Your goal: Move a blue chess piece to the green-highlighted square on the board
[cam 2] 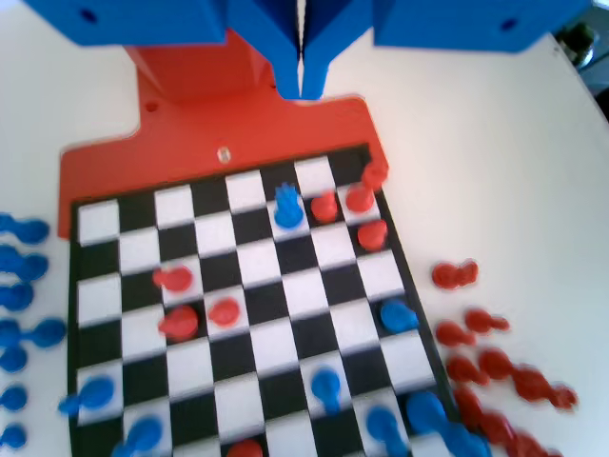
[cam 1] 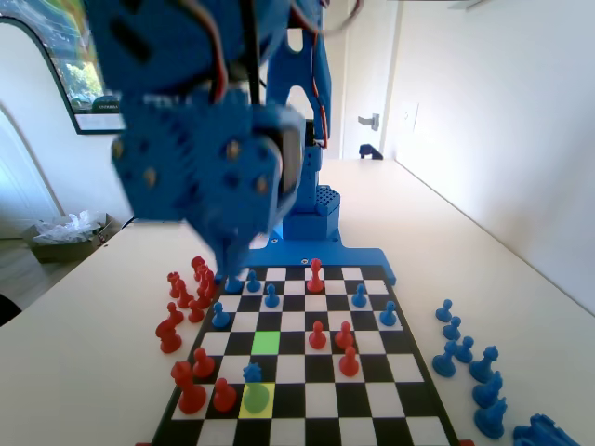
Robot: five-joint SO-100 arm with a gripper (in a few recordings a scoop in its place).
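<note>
The blue chess piece [cam 1: 252, 373] with the jagged crown stands on the yellow-lime square [cam 1: 257, 400] near the board's [cam 1: 321, 401] close end in the fixed view. The green-highlighted square [cam 1: 266, 342] lies bare two rows beyond it. My gripper [cam 1: 228, 268] hangs high over the board, its tip in the picture at the far left rows, jaws pressed together with nothing between them. In the wrist view the gripper [cam 2: 303, 81] points down from the top edge, and the blue chess piece [cam 2: 288, 208] sits below it on the board [cam 2: 285, 333], apart from the jaws.
Red pieces [cam 1: 224, 395] stand just left of the crowned piece, and others [cam 1: 344, 336] sit mid-board to the right. Blue pawns [cam 1: 271, 295] line the far rows. Off the board lie a red cluster [cam 1: 191, 288] on the left and blue pieces [cam 1: 465, 353] on the right.
</note>
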